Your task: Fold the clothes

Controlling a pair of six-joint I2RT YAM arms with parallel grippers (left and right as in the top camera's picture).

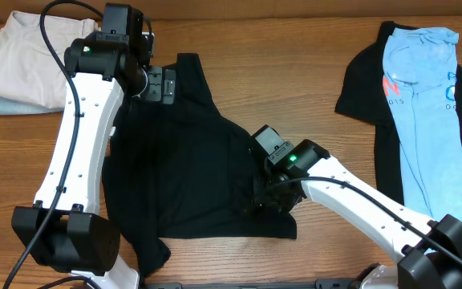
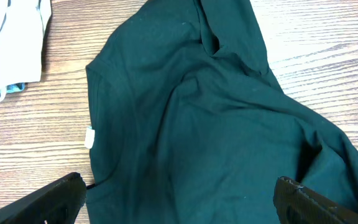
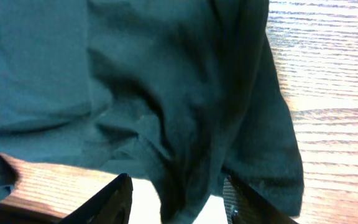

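Observation:
The black T-shirt (image 1: 187, 168) lies crumpled on the wooden table (image 1: 295, 72), partly under both arms. My left gripper (image 1: 160, 84) hovers over its far end, near the collar. In the left wrist view the gripper (image 2: 179, 199) is wide open and empty above the shirt (image 2: 216, 124), with the small white neck tag (image 2: 90, 137) to the left. My right gripper (image 1: 267, 199) is at the shirt's near right edge. In the right wrist view its fingers (image 3: 178, 199) are apart, with a hanging fold of the shirt (image 3: 185, 124) between them and a gap beside the left finger.
A beige folded garment (image 1: 18, 52) lies on a pale blue one (image 1: 6, 104) at the far left, also showing in the left wrist view (image 2: 11, 43). At the right a light blue printed tee (image 1: 423, 104) lies on a black shirt (image 1: 367, 88) with a white sleeve logo.

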